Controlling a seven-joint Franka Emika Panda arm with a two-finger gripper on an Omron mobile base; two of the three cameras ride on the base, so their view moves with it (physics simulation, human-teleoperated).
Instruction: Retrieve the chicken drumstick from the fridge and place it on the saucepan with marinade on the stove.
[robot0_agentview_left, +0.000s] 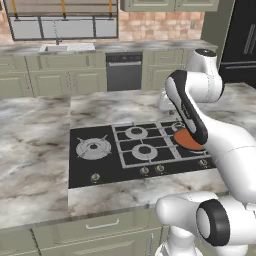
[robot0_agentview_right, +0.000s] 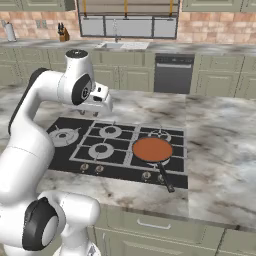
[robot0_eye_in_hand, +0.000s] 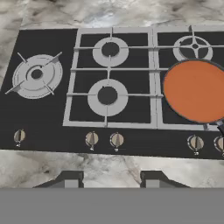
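The saucepan with marinade (robot0_eye_in_hand: 197, 89) sits on the right side of the stove (robot0_eye_in_hand: 43, 109), its orange-red surface bare and its thin black handle pointing toward the counter's front edge (robot0_agentview_right: 166, 182). My gripper (robot0_eye_in_hand: 111, 179) hangs above the front of the stove, open, with nothing between its fingertips. In the right base view the gripper (robot0_agentview_right: 100, 111) hovers over the cooktop's front edge, well left of the saucepan (robot0_agentview_right: 152, 149). The black fridge (robot0_agentview_left: 245, 40) stands at the far right with its doors closed. The chicken drumstick is out of view.
A marble island counter (robot0_agentview_left: 35, 150) surrounds the stove. A row of small knobs (robot0_eye_in_hand: 92, 139) runs along the cooktop's front. Across the aisle stand green cabinets, a black dishwasher (robot0_agentview_right: 172, 73), a sink (robot0_agentview_left: 67, 47) and a knife block (robot0_agentview_right: 62, 34).
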